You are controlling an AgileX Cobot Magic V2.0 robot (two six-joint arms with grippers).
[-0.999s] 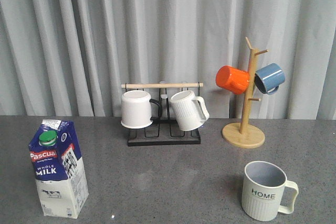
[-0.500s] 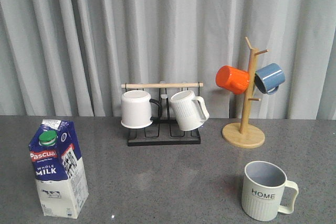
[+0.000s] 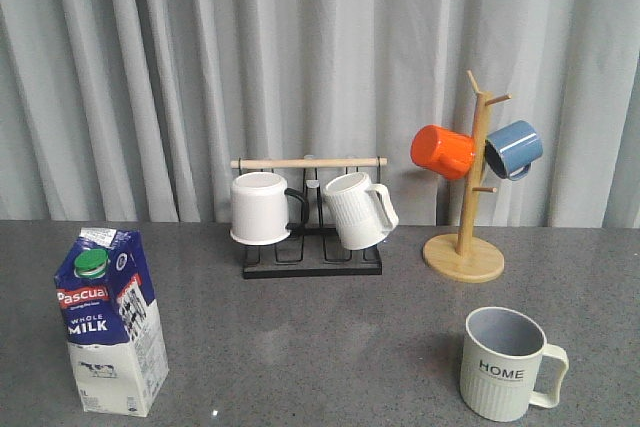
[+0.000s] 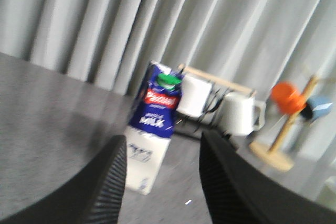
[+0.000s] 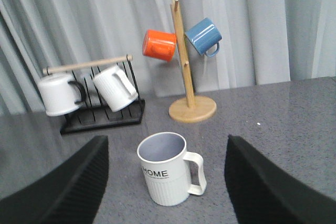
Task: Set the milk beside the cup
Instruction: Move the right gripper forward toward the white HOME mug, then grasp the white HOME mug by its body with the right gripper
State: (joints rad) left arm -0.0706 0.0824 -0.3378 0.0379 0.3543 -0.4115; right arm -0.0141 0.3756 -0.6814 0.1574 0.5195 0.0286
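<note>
**The milk is waiting on one side, the cup on the other**

The job is only just starting. The milk is standing up straight on the table, far over on the left side near the front. The cup with "HOME" on it is sitting far over on the right side, also near the front. They are well apart, with a lot of bare grey table between them. Nothing is holding the milk. So picking it up, carrying it over and setting it down by the cup are all jobs that are not yet done.

The left gripper is looking at the milk from its wrist camera. Its two dark fingers are spread wide apart, and the carton is showing between them, but farther off, not touching. That picture is blurry. The right gripper is facing the cup, and its fingers are also wide apart with nothing in them.

The cup is standing with its mouth up. Its grey inside looks empty. The milk carton is shut, with its green cap on top, so what is inside is hidden.

At the back, a black rack is holding two white mugs tipped on their sides. A wooden mug tree is holding an orange mug and a blue mug. None of these are holding anything that can be seen.
</note>
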